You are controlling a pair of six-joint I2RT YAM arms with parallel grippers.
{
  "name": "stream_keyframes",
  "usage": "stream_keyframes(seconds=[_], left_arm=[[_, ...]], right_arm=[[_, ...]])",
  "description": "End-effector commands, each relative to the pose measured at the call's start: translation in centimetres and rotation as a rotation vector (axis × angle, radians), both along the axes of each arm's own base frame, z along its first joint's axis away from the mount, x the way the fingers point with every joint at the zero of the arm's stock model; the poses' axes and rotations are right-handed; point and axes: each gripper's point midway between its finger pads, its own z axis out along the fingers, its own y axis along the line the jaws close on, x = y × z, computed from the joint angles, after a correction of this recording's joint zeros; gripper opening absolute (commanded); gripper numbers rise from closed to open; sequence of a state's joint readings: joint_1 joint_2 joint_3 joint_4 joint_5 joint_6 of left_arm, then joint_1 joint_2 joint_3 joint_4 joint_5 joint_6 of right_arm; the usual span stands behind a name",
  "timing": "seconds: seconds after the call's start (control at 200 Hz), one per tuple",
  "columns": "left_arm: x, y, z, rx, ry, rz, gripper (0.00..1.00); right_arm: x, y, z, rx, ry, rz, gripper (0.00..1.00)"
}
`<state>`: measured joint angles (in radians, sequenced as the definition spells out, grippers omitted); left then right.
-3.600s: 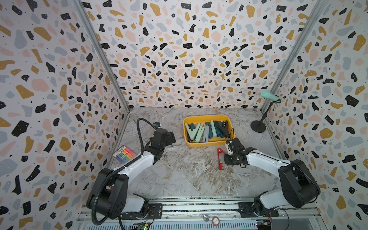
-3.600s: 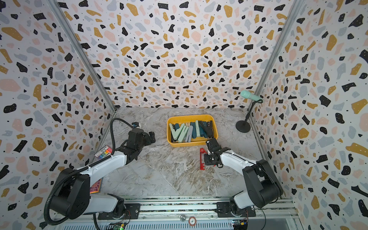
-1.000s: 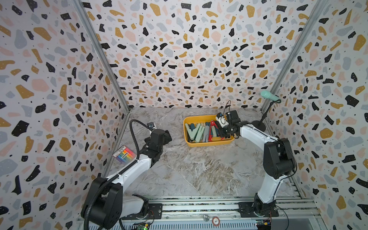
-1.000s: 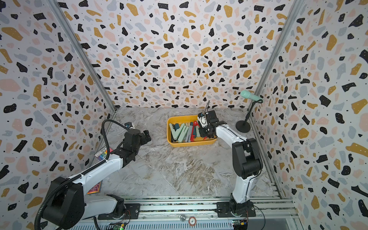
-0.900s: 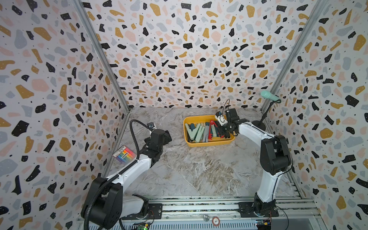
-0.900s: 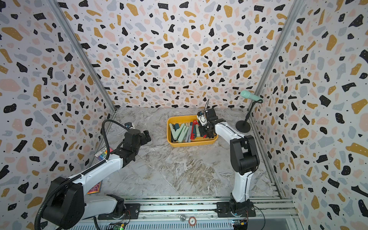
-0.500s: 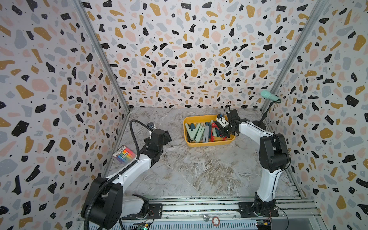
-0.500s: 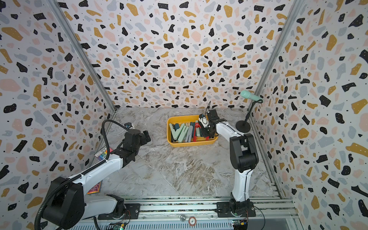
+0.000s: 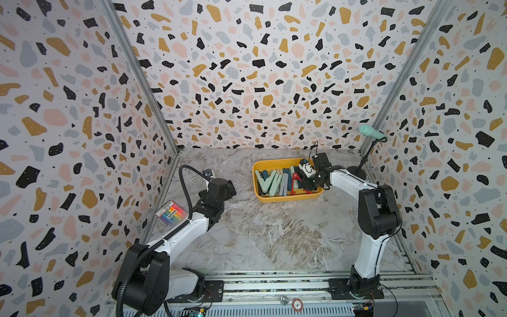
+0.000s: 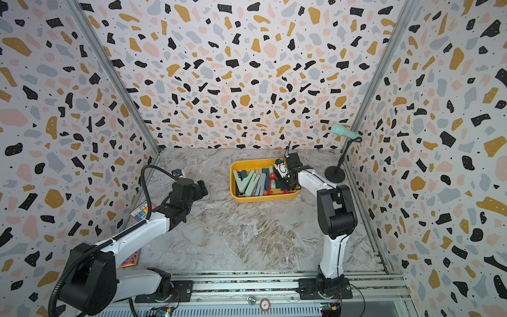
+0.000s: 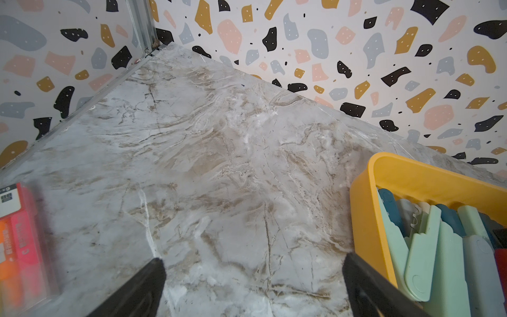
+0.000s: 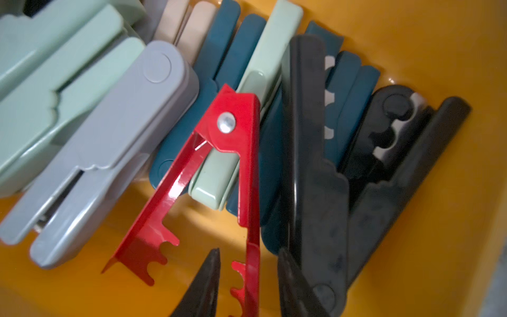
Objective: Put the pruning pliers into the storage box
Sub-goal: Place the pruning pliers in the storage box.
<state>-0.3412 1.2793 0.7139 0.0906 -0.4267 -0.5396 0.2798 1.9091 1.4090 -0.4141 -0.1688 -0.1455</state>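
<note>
1. The near and middle bench [image 9: 274,233] shows no pliers in both top views. Only the patches hidden under the arms cannot be checked.
2. The left arm [image 9: 192,227] hangs over the bench to the left of the box, with the packet [image 9: 171,215] at its other side. The left jaws stand wide apart with only bare bench between them, and the box's corner lies near one jaw.
3. The box [image 9: 288,198] sits towards the back of the bench. Every one of the pliers [image 9: 274,184] in view lies inside it: mint, teal, grey, beige and black ones packed side by side, with the red pliers [image 12: 233,131] on top.
4. The right jaws are down inside the box at its right end.
   - They stand parted astride one arm of the red pliers, near its notched free end. A gap shows on each side, so they grip nothing.
   - The red hinge points away from the jaws and rests on a mint pair.
   - The other red arm splays outside the jaws.
5. The loading looks done. What seems left is lifting the right jaws clear without snagging that red arm.
6. The microphone [image 9: 371,133] stands beyond the box's right end, apart from it.
</note>
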Motion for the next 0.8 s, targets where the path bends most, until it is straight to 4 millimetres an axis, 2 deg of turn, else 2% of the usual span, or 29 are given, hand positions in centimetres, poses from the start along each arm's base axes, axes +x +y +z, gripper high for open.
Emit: stream_keyframes(seconds=[0.0, 0.11, 0.185, 0.24, 0.365, 0.461, 0.526, 0.571, 0.666, 0.751, 0.796], left_arm=[[0.2, 0.3, 0.7, -0.005, -0.023, 0.014, 0.99], [-0.1, 0.7, 0.7, 0.013, -0.019, 0.028, 1.0], [-0.4, 1.4, 0.9, 0.053, -0.035, 0.043, 0.99], [-0.9, 2.7, 1.1, 0.095, -0.067, 0.098, 1.0], [-2.7, 6.5, 2.0, 0.233, -0.156, 0.256, 1.0], [-4.5, 8.8, 1.9, 0.319, -0.206, 0.358, 0.99], [-5.2, 9.7, 1.7, 0.358, -0.231, 0.384, 1.0], [-5.4, 10.0, 1.3, 0.393, -0.23, 0.381, 1.0], [-5.7, 10.7, 0.2, 0.445, -0.217, 0.405, 0.99], [-5.6, 11.3, -1.1, 0.454, -0.211, 0.41, 0.99], [-5.3, 11.4, -0.9, 0.457, -0.239, 0.403, 1.0]], right_arm=[[0.4, -0.7, 4.7, 0.007, -0.113, -0.049, 0.54], [0.1, -1.7, 6.7, 0.014, -0.193, -0.092, 0.58], [0.0, -3.7, 7.9, 0.016, -0.283, -0.171, 0.58], [-0.5, -5.6, 8.3, 0.02, -0.361, -0.242, 0.59], [-3.7, -9.4, 7.7, -0.009, -0.587, -0.349, 0.6], [-6.7, -11.4, 7.0, 0.008, -0.74, -0.392, 0.67], [-8.2, -13.0, 6.5, 0.053, -0.785, -0.454, 0.72], [-8.8, -14.1, 6.1, 0.081, -0.797, -0.499, 0.72], [-9.4, -14.9, 4.4, 0.087, -0.799, -0.51, 0.72], [-8.9, -14.7, 4.7, 0.09, -0.818, -0.488, 0.72], [-8.8, -14.6, 5.2, 0.125, -0.854, -0.487, 0.73]])
